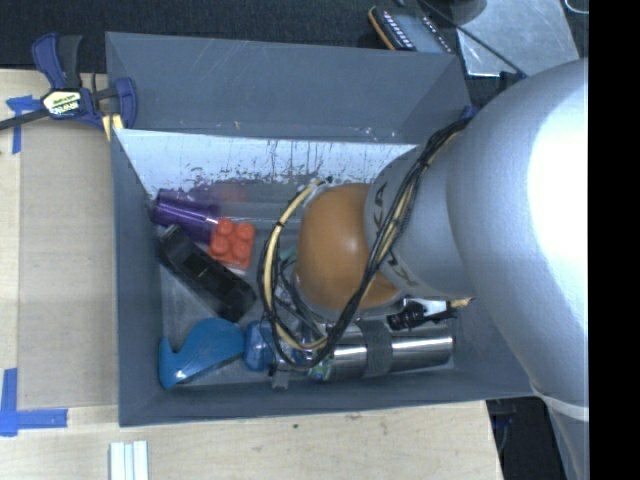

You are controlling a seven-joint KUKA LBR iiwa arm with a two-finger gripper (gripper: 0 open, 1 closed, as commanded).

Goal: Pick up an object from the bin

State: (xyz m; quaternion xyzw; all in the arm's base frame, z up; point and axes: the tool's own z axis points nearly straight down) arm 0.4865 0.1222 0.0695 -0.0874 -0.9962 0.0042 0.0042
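1. Left of the bin: a purple tube at the far side, an orange studded block beside it, a long black piece, and a blue curved thing in the near left corner.
2. Middle: the claw sits low, just beside the blue curved thing's right end. I cannot tell whether it is spread or pinching. Nothing looks lifted, so the pick is not yet done.
3. Right: the arm slants down into the bin, with its orange cover and cables at the wrist. A silver cylinder lies by the near wall.

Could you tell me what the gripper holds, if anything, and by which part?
Cannot be told: the orange-covered wrist hides the grasp, beside the blue object.
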